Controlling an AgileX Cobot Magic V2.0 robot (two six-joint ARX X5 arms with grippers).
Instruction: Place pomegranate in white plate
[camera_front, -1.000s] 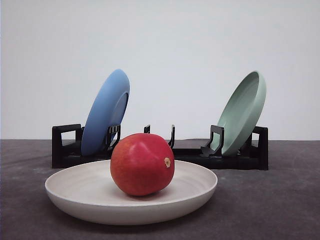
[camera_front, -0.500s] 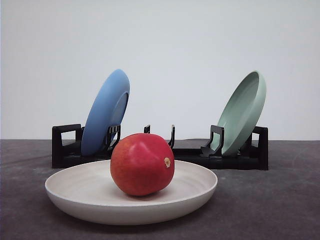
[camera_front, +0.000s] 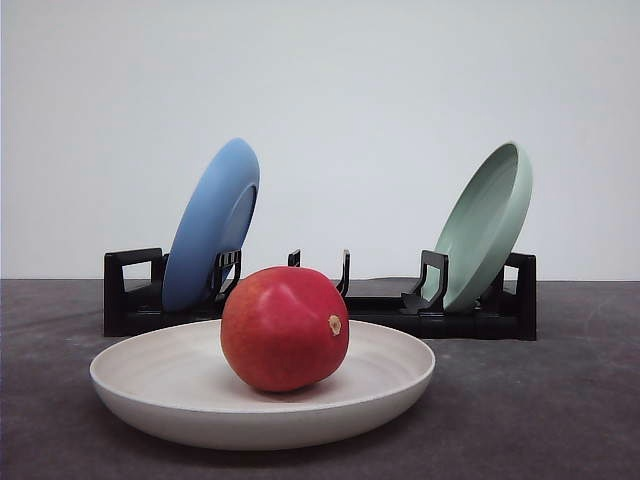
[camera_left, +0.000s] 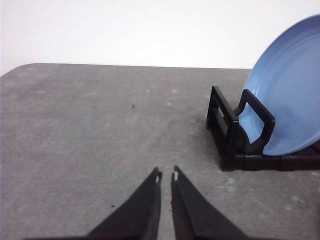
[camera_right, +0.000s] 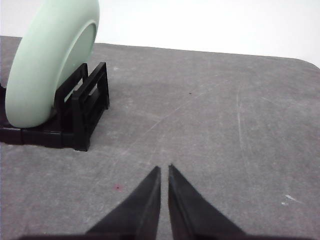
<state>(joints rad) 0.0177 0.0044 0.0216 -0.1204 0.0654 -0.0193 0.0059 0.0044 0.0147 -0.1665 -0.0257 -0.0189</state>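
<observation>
1. From the front we see the pomegranate (camera_front: 285, 328) resting inside the white plate (camera_front: 130, 395), a little right of the plate's centre, on the near part of the grey worktop (camera_front: 540, 410).
2. Behind the plate, the same view gives us a black rack (camera_front: 125, 295) running across the worktop, with a blue plate (camera_front: 212, 225) leaning in its left end and a pale green plate (camera_front: 487, 225) leaning in its right end; the middle slots hold nothing.
3. The left wrist view adds the left gripper (camera_left: 166, 176), its two dark fingers nearly pressed together with a thin slit between the tips and nothing pinched. It sits above bare worktop, with the rack's end and the blue plate off to one side, well apart from the fingertips.
4. The right wrist view adds the right gripper (camera_right: 164, 170), likewise almost closed on nothing, over bare worktop, with the pale green plate standing in the rack's end, well apart from it.
5. The pomegranate looks smooth and rounded, slightly oval, deep red with an orange-yellow blush near its top and a small tan nub facing us on its right side. The white plate is wide, shallow and matte, with a low raised rim, and much wider than the fruit.
</observation>
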